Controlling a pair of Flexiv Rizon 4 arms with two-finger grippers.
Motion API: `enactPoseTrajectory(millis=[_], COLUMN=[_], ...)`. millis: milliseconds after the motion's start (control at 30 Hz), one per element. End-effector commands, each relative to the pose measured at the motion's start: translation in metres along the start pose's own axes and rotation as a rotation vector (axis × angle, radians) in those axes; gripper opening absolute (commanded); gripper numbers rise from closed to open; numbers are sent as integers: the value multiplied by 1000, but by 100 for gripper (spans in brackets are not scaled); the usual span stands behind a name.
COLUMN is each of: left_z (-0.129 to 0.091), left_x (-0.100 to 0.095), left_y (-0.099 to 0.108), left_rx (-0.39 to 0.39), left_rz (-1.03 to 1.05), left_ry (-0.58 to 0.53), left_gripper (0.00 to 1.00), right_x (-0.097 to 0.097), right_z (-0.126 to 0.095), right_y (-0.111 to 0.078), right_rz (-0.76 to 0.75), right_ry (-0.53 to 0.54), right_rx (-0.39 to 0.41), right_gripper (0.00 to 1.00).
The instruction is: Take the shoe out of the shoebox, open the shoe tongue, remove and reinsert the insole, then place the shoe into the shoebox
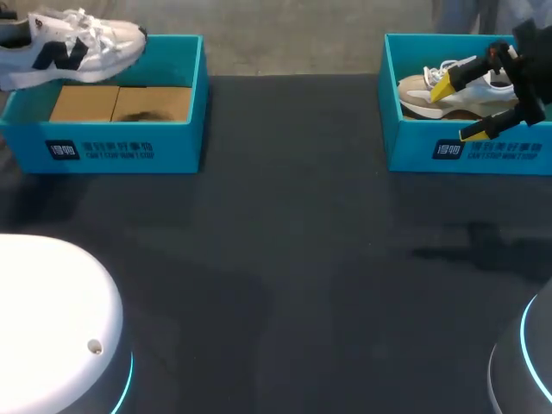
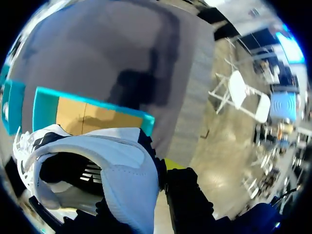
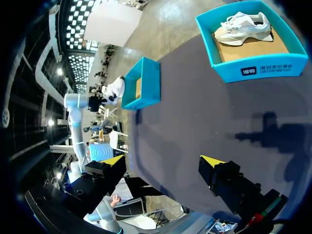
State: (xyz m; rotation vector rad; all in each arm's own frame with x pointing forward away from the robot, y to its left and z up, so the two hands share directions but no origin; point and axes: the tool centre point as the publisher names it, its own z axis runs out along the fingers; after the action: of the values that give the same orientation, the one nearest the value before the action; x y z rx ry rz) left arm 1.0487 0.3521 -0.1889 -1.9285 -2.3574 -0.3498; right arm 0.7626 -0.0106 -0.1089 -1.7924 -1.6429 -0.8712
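L end effector point(image 2: 153, 183) is clamped on the heel end of the white shoe point(image 1: 73, 47). Only 1 yellow fingertip point(image 2: 174, 164) shows beside the collar; the other is hidden behind the shoe, so grip depth is a guess. The shoe hangs above the far-left corner of the left box point(image 1: 112, 147), toe pointing right, sole clear of the rim. Below it is the box's bare cardboard floor point(image 1: 121, 103).

Step in hand, as I read it: getting the shoe out of the box, approx. the 1st quarter of the task.

To do it well:
- Keep the shoe level; a heel-only hold lets the toe sag and swing.
- Carry it toward the near side, over the box wall w/ margin, then down onto the open desk point(image 1: 293, 241) mid-way between the 2 boxes.
- Set it sole-flat, opening up, so tongue and insole are reachable.

R end effector point(image 3: 163, 161) is spread wide, holding nothing, raised on the right near the right box point(image 1: 483, 155), which holds a beige shoe point(image 1: 418, 95). It's prob. best used for the tongue while L steadies the heel.
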Motion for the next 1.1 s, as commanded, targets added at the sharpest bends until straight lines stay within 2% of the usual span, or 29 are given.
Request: enactPoseTrajectory(millis=[33,300,633,1100], left_z=[-1,0,8,6], left_x=[3,3,-7,-19], left_y=[-9,-8,-9,6], left_rx=[-204,-201,-175,-135], left_rz=[503,489,438,288], left_ry=[11,9,-34,-131], left_gripper=[0,0,0,0], right_x=[0,0,0,0], right_z=[1,1,1,1], right_y=[0,0,0,0], right_rz=[1,1,1,1], right_ry=[-2,-2,-2,-2], right_rx=[0,0,0,0], right_gripper=[100,100,100,100])
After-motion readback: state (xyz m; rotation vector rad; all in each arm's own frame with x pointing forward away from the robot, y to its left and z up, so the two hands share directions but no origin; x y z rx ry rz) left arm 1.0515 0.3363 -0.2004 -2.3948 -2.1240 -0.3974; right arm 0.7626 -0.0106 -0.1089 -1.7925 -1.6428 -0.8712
